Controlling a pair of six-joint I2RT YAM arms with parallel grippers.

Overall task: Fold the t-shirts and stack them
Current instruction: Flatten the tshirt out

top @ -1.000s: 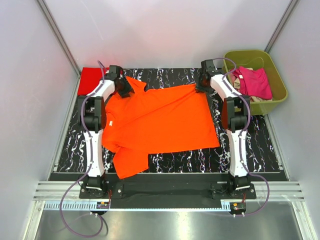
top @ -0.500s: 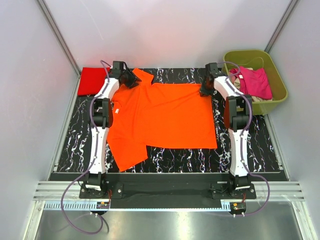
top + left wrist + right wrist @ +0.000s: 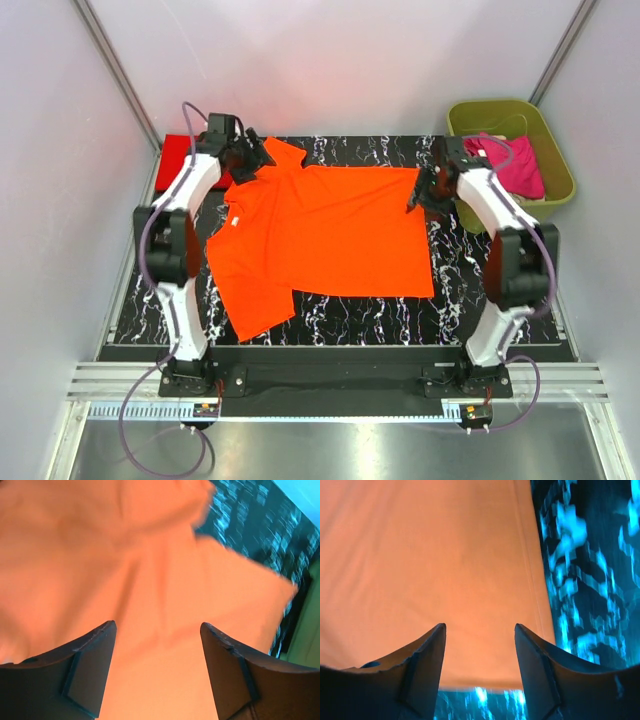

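Moved since before: both arms have swung out to the sides, the shirt has been pulled flat, and both grippers have let go of it.
Far left: a red t-shirt (image 3: 178, 155) lies folded at the far left corner of the table (image 3: 500, 290).
Left gripper: the left gripper (image 3: 255, 158) hangs over the far left sleeve of the orange t-shirt (image 3: 320, 235). Its jaws are wide apart and hold nothing. Only orange cloth shows under them.
Middle: the orange t-shirt lies spread flat on the table. Its neck is to the left and its bottom edge is to the right, so its long way runs from left to right. One sleeve points far and one points near.
Right gripper: the right gripper (image 3: 425, 192) is at the far right corner of the shirt, just by the bottom edge. Its jaws are apart too, with nothing in them.
Far right: a pink t-shirt (image 3: 515, 165) waits in the green tub (image 3: 500, 105).
What matters next: both grippers sit by the far edge, one near each end, and the shirt lies toward the near side from them. I think each arm can take the end on its own side for the first fold.
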